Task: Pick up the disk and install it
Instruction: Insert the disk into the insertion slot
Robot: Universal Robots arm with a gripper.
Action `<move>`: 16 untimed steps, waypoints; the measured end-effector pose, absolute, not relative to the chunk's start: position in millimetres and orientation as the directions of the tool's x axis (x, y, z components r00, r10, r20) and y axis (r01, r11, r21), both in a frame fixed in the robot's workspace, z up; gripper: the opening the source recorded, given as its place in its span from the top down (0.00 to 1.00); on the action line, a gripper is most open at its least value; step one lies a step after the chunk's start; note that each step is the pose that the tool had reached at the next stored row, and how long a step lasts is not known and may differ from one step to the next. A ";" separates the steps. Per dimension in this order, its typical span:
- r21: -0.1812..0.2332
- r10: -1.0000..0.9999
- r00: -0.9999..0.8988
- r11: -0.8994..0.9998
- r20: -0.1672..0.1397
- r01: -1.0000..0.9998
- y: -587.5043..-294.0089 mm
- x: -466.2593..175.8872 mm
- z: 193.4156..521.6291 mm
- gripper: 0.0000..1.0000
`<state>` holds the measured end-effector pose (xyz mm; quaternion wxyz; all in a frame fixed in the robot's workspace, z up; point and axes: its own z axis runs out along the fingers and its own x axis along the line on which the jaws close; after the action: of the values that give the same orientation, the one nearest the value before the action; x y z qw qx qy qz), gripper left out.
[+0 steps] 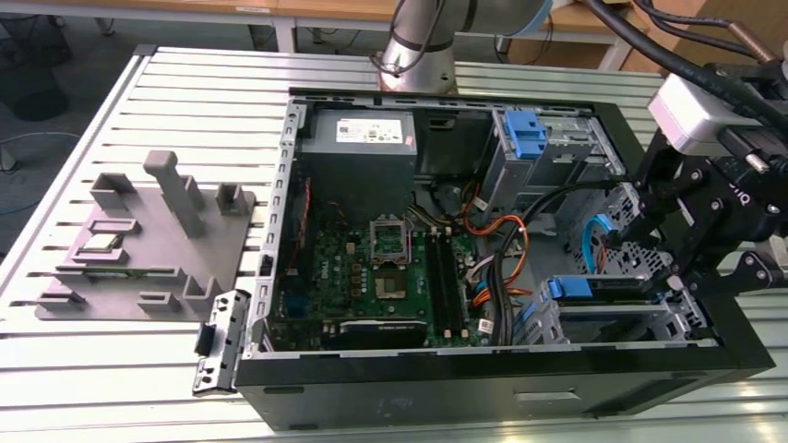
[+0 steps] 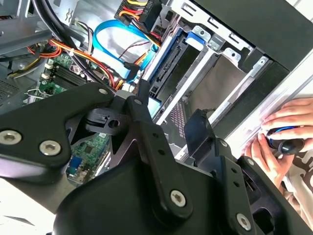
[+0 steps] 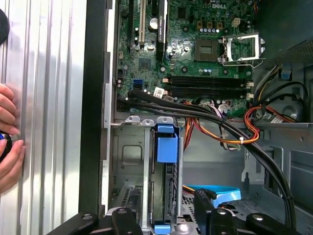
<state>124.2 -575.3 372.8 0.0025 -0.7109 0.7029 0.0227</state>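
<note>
Gripper (image 3: pixel 164 218) hangs nearest, jaws apart; we note the disk (image 3: pixel 166 188) directly ahead between them, lying lengthwise in the drive bay (image 3: pixel 128 147).

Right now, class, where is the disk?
In the exterior view the disk lies in the drive cage at the computer case's near right corner, right of the motherboard, just below the pincer.
</note>
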 end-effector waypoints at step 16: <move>0.028 -0.999 0.011 -0.012 -0.035 -1.000 -575.2 122.4 370.5 0.44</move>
<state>122.4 -575.2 370.5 0.0023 -0.7109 0.7029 0.0224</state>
